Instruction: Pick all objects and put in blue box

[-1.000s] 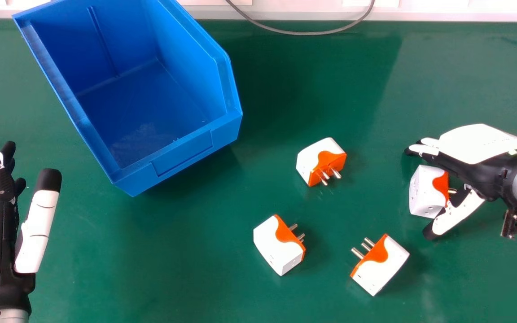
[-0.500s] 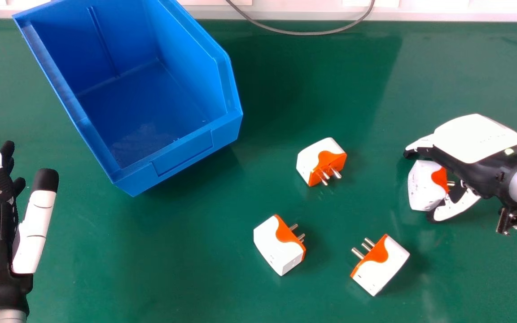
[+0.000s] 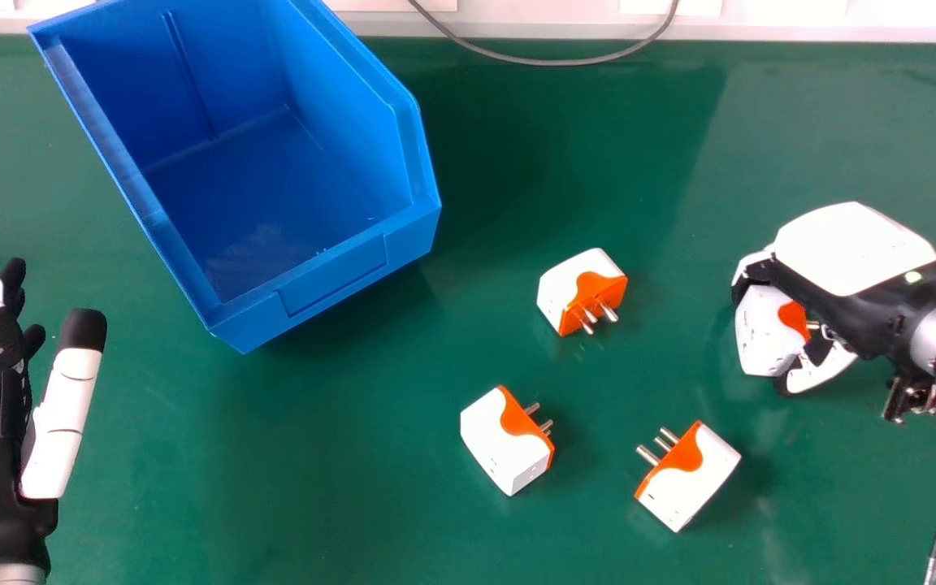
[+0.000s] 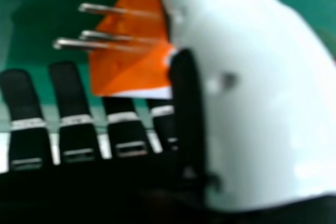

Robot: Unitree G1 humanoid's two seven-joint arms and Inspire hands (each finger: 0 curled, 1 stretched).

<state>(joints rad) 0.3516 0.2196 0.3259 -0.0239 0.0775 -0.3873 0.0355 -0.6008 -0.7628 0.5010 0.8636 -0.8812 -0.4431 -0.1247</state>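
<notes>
1. Curling tighter, the right hand point(image 3: 850, 252) is edging leftward and drawing its thumb in against a white-and-orange plug adapter point(image 3: 763, 333).
2. Its fingers and thumb are gripping that adapter; whether it is clearing the green tabletop point(image 3: 314, 455), I cannot tell.
3. Three others are lying nearer the blue box point(image 3: 338, 276): the far adapter point(image 3: 569, 284), left adapter point(image 3: 496, 447) and right adapter point(image 3: 695, 479).
4. Grasping seems to be nearing completion; lifting, then carrying left over the box's rim, is coming due.

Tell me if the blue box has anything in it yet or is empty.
Empty: the blue box shows its bare floor, and the three loose plugs lie outside it on the green table.
</notes>
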